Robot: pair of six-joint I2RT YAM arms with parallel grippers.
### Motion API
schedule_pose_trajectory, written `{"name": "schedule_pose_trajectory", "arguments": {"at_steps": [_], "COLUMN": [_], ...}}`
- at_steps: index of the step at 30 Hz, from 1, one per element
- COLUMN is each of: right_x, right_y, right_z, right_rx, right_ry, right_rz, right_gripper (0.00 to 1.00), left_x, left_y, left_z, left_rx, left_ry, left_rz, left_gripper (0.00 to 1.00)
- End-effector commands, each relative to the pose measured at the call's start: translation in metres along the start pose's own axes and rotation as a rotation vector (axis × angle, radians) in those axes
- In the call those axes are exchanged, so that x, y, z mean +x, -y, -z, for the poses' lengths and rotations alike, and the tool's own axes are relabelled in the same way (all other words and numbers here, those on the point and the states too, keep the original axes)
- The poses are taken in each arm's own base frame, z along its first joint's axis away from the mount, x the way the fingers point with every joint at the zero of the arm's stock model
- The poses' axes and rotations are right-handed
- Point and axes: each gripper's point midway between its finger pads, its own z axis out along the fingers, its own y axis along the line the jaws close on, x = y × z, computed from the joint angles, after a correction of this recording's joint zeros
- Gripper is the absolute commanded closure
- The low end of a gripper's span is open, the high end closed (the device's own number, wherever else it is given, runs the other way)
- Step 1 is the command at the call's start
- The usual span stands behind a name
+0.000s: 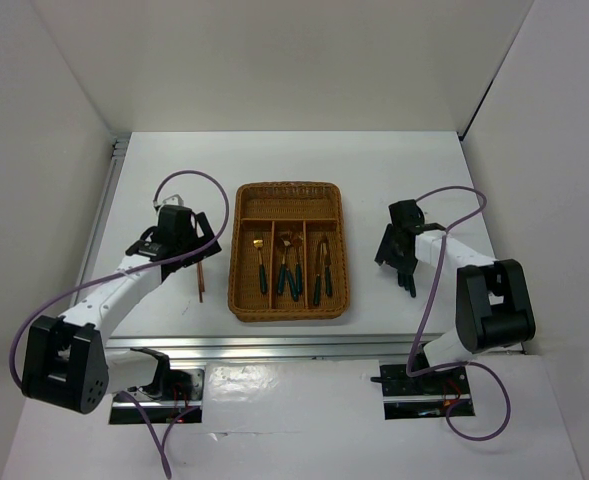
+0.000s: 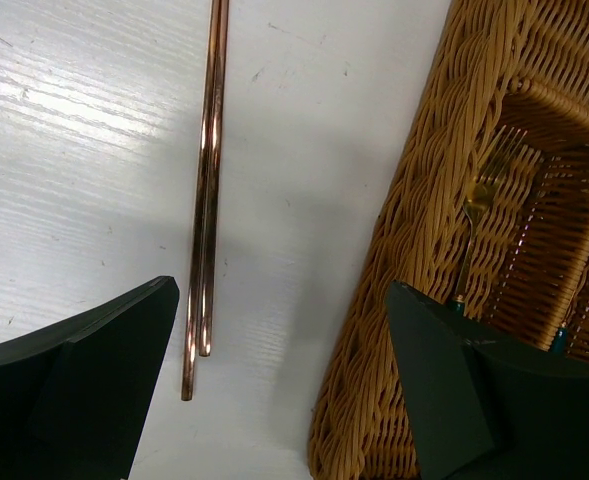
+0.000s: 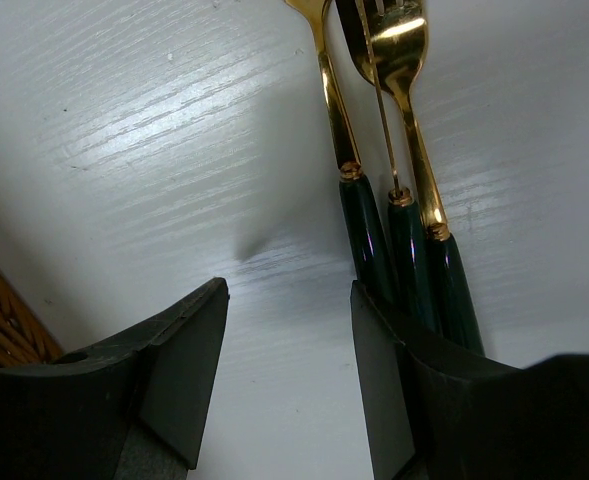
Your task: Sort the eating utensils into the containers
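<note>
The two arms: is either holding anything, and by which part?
Neither holds anything. The left gripper has its jaws open above the chopsticks, which lie on the table. The right gripper has its jaws open over bare table, with three green-handled utensils beside them.

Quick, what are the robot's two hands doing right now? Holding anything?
Left gripper: open, empty, straddling the chopsticks.
Right gripper: open, empty, three green-handled utensils beside it.

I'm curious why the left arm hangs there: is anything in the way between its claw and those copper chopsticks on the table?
Nothing visible is. The chopsticks lie side by side on the bare table below the open left claw, close to one finger. The wicker tray sits beside them, apart, with only bare table between.
</note>
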Motion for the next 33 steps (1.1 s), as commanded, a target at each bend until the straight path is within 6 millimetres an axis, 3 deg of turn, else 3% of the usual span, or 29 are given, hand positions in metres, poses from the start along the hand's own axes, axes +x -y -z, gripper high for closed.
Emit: {"name": "schedule_pose_trajectory", "arguments": {"at_steps": [1, 17, 24, 33], "right_x": [-0.014, -0.024, -0.016, -0.015], "right_y": [-0.002, 0.001, 0.010, 0.012], "right_z": [0.006, 0.010, -0.004, -0.007], "right_rx": [0.002, 0.032, 0.088, 0.101], "right_ry": [0.044, 0.076, 0.041, 0.037], "right_rz": [0.001, -0.012, 0.000, -0.007], "right_gripper": [0.40, 0.39, 0.39, 0.38], "left_x": [-0.003, -0.004, -0.003, -0.001], "left_y": [0.001, 0.004, 0.005, 0.004], "left_z": [-0.003, -0.008, -0.008, -0.010], "left_rx": [0.012, 0.020, 0.028, 0.022], "left_ry": [0.014, 0.009, 0.004, -0.004], "left_rz": [-0.021, -0.030, -0.030, -0.040], "left_gripper": [0.00, 0.00, 0.00, 0.00]}}
